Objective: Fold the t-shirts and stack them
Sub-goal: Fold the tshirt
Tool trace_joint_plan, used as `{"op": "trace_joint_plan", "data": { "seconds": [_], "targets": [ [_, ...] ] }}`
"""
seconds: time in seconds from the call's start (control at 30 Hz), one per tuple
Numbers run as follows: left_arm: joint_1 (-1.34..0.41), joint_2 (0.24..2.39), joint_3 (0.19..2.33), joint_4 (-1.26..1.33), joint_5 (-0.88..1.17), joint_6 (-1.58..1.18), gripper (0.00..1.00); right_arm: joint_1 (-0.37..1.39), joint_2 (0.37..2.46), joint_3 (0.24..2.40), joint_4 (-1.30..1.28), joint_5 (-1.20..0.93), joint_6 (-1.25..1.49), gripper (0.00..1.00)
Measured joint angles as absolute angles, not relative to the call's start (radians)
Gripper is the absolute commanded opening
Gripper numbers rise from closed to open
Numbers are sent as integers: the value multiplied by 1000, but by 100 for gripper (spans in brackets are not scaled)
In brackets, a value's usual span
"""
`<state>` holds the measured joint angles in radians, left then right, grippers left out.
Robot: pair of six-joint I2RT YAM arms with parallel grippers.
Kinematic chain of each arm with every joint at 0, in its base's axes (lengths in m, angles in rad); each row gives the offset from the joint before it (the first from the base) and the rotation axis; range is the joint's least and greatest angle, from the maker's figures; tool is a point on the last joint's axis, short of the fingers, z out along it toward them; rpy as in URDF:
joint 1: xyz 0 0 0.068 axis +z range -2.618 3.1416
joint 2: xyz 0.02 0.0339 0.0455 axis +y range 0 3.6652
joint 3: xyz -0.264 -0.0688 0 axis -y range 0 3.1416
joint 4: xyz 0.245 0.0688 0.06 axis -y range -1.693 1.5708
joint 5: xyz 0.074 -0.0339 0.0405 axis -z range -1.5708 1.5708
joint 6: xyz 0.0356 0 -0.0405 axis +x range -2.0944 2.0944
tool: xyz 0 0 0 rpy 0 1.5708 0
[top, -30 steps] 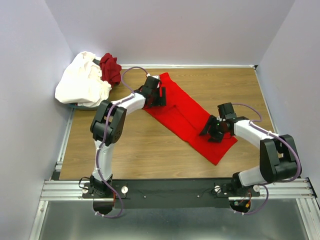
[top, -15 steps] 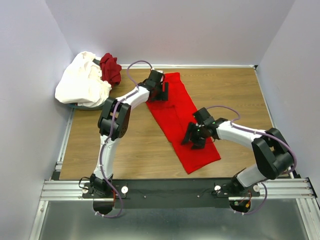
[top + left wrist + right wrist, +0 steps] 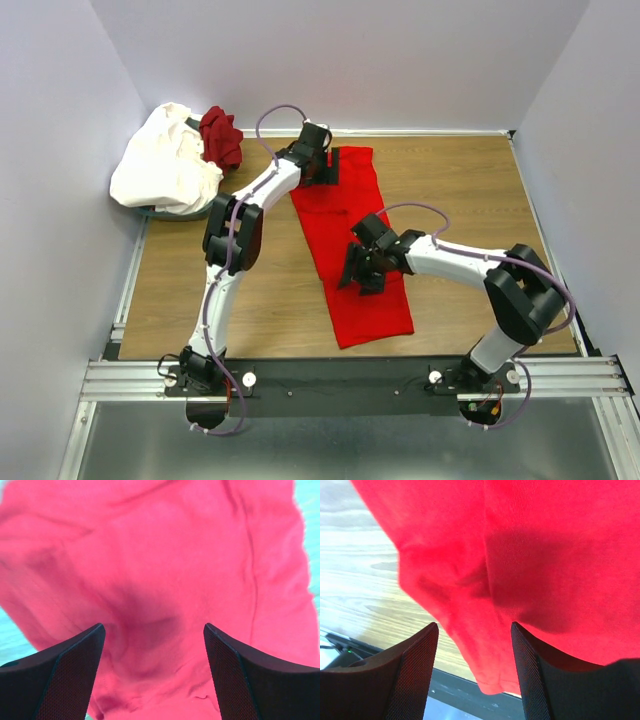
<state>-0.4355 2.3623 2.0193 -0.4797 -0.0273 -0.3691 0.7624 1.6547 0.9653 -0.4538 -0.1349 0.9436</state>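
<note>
The bright red t-shirt [image 3: 350,225] lies folded into a long strip, running from the table's back middle down to its near edge. My left gripper [image 3: 322,168] is over the strip's far end. Its jaws stand wide apart, with red cloth [image 3: 160,555] filling the space beneath them [image 3: 154,627]. My right gripper [image 3: 360,270] is on the strip's left edge near the middle, open, with a red corner [image 3: 520,580] lying between its fingers [image 3: 475,625]. The white t-shirt [image 3: 165,160] and the maroon t-shirt [image 3: 220,135] lie crumpled at the back left corner.
Grey walls close in the wooden table [image 3: 230,290] on three sides. A black and silver rail [image 3: 330,375] carrying both arm bases runs along the near edge, just below the strip's near end.
The red strip has swung from a diagonal to nearly straight towards the near edge. My right gripper moved left with its near half. My left gripper shifted slightly back at the far end.
</note>
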Motion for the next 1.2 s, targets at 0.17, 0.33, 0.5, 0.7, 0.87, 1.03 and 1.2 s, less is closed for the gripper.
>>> {"op": "trace_joint_plan", "data": {
  "seconds": [0.17,0.33,0.5,0.7,0.87,1.03,1.2],
  "targets": [
    [-428,2312,1993,-490,-40,-379,88,762,1577,973,-477,-81,940,68],
    [-424,2161,1790,-468,-28,-421,88,763,1498,933,-487,-14,910,68],
    [-424,2100,1640,-400,23,-453,88,766,1496,849,-521,19,884,68],
    [-424,2149,1614,-377,67,-472,88,767,1496,818,-526,42,862,68],
    [-422,2208,1697,-361,84,-476,88,780,1513,815,-518,40,862,68],
    [-415,2262,1774,-357,89,-476,88,807,1532,830,-503,36,864,68],
    [-396,2320,1861,-360,97,-476,88,839,1566,861,-479,28,880,68]
  ]
}}
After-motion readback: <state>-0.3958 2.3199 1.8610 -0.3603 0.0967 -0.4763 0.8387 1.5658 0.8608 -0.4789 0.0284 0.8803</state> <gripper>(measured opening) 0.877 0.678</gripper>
